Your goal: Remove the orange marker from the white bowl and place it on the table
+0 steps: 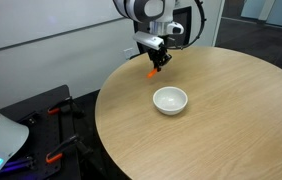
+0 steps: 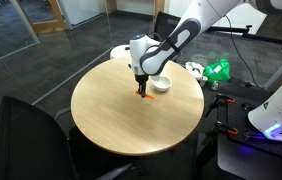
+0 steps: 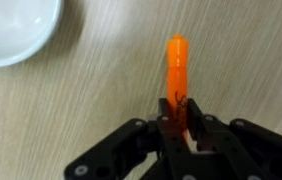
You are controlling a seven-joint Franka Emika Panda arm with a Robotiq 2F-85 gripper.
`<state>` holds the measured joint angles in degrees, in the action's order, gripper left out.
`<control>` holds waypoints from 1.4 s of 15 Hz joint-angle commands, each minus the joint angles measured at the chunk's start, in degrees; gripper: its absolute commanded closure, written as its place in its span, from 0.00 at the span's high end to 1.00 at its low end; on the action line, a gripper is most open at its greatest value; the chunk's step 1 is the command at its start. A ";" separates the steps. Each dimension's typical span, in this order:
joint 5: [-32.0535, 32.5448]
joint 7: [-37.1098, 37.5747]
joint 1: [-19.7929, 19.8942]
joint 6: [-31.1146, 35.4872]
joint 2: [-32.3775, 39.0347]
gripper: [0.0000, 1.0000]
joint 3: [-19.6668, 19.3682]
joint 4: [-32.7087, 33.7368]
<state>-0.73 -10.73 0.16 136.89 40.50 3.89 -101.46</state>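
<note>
The orange marker [image 3: 177, 75] is held between my gripper's [image 3: 178, 122] fingers, which are shut on its lower end; its tip points away over the wooden table. In both exterior views the marker [image 1: 155, 70] [image 2: 141, 91] hangs from the gripper [image 1: 158, 62] [image 2: 140, 82] just above or at the tabletop, outside the bowl. The white bowl [image 1: 170, 100] [image 2: 159, 85] stands empty on the table beside it. In the wrist view the bowl [image 3: 11, 30] is at the upper left.
The round wooden table [image 1: 241, 120] [image 2: 111, 120] bears only the bowl. A black chair [image 2: 26, 145] stands at the near edge. A green object [image 2: 218, 70] and equipment lie beyond the table. Its edge [image 1: 106, 85] is close to the gripper.
</note>
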 commanded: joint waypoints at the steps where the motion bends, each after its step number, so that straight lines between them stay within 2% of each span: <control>1: 1.16 3.78 -1.85 -5.09 4.50 0.05 -1.16 6.66; 2: 1.22 4.23 -2.11 -5.84 5.45 0.05 -1.23 7.73; 3: 1.23 4.41 -2.30 -6.77 6.32 0.44 -1.25 8.78; 4: 1.28 4.90 -2.56 -7.71 7.04 0.46 -1.33 9.72; 6: 1.37 5.09 -2.97 -9.00 8.13 0.59 -1.47 11.16; 11: 2.52 7.39 -4.38 -8.69 6.39 0.97 -2.38 9.40; 12: 3.00 7.85 -4.66 -8.04 5.24 1.00 -2.59 7.98; 18: 4.42 8.58 -5.23 -5.29 -2.81 1.00 -2.50 -0.28; 21: 4.25 8.15 -5.16 -3.49 -8.85 1.00 -2.00 -6.62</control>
<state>2.27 -4.03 -4.40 130.60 39.66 2.08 -99.04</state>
